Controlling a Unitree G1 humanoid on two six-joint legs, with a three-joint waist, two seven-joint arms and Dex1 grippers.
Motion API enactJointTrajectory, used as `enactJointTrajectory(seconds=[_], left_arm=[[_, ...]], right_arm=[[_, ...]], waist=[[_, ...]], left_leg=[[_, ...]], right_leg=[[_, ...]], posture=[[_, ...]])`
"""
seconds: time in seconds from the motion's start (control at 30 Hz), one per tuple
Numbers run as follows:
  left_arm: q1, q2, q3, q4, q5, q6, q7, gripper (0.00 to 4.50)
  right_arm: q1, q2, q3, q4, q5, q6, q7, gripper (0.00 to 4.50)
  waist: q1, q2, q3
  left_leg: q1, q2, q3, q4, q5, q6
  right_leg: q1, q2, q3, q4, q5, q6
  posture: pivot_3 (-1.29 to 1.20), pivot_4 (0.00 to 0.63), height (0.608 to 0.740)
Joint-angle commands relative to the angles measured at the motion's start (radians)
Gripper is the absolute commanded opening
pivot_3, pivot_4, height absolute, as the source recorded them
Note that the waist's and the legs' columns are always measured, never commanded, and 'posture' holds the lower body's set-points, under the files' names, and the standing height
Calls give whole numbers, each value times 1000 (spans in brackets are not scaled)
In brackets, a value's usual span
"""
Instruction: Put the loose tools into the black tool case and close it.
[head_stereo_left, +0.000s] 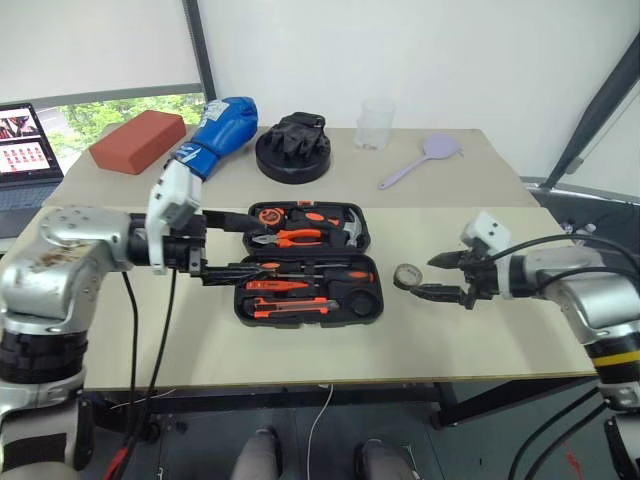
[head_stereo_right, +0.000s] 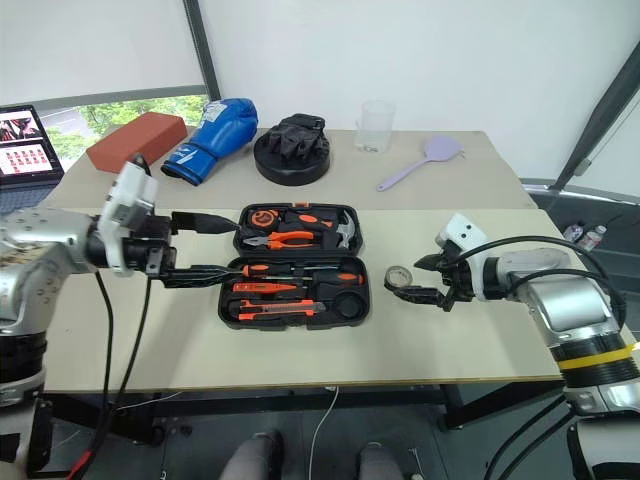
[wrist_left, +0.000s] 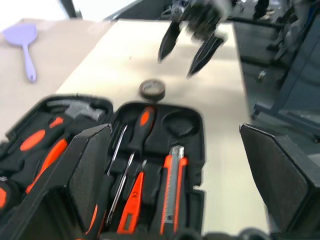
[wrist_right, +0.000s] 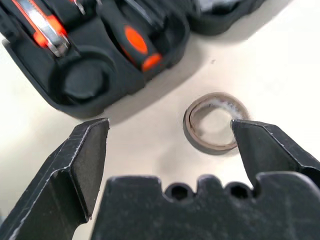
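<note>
Centrally, the black tool case (head_stereo_left: 305, 262) lies open on the near table, tools seated inside. Tape roll (head_stereo_left: 407, 276) sits just right of it. Right gripper (head_stereo_left: 438, 277) beside the roll, fingers apart; left gripper (head_stereo_left: 232, 245) spread over the case's left edge, empty.

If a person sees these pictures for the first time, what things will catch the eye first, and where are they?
First, the black tool case lying open in the middle of the near table, its recesses full of orange-handled tools. Just right of it, a small tape roll lies loose on the tabletop, with the right gripper beside it, jaws open. On the far table, a blue boxing glove lies next to a red brick.
</note>
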Motion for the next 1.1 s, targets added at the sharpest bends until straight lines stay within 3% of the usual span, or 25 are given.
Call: enactJointTrajectory(seconds=[0.03, 0.2, 0.3, 0.5, 0.67, 0.87, 1.0, 1.1], left_arm=[[30, 27, -18, -68, -13, -12, 17, 4425], [49, 31, -65, -73, 11, -59, 27, 4425], [28, 31, -89, -50, 22, -81, 35, 4500], [6, 34, -115, -13, 30, -107, 41, 4500], [27, 44, -133, -19, 27, -120, 23, 4500], [73, 42, -175, -29, 57, -174, 3, 4500], [66, 37, -189, -22, 61, -192, 6, 4500], [47, 34, -193, -5, 62, -196, 4, 4500]], right_arm=[[-83, 71, 61, 152, -112, -120, 22, 4500], [-136, 159, 106, 316, -224, -246, -3, 4500], [-156, 194, 101, 378, -254, -280, -9, 3798], [-149, 199, 65, 360, -253, -301, 10, 1742], [-110, 140, 11, 159, -194, -246, 92, 20], [2, 117, -32, -380, 48, 68, 160, 20], [53, 123, 48, -483, -17, 81, 99, 20], [71, 155, 89, -446, -85, 78, 11, 20]], waist=[[-2, 0, 0], [3, 0, 0], [-1, 0, 0], [0, 0, 0], [5, 1, 1], [-1, 1, 1], [2, 1, 1], [10, 1, 1]], left_leg=[[0, 0, 0, 0, 0, 0], [-2, 0, 0, -1, 0, 0], [-1, 0, 0, 0, 0, 0], [0, 0, 0, 0, 0, 0], [-1, 0, 0, 0, 0, 0], [-1, 0, 0, -4, 0, 0], [-1, 0, 0, -3, 0, 0], [-1, 0, 1, -1, -1, -2]], right_leg=[[-1, 0, 0, 0, 1, 1], [-2, 1, 0, 1, 3, 1], [-1, 1, 0, 1, 3, 1], [-1, 1, 0, 1, 3, 2], [-2, 1, 1, 1, 4, 1], [-4, 1, 1, 2, 3, -2], [-3, 1, 1, 2, 3, -3], [-3, 0, 1, 1, -2, -4]], posture=[[0, 150, 735], [0, 150, 735], [0, 150, 735], [0, 150, 735], [0, 150, 735], [0, 150, 735], [0, 150, 735], [0, 150, 735]])
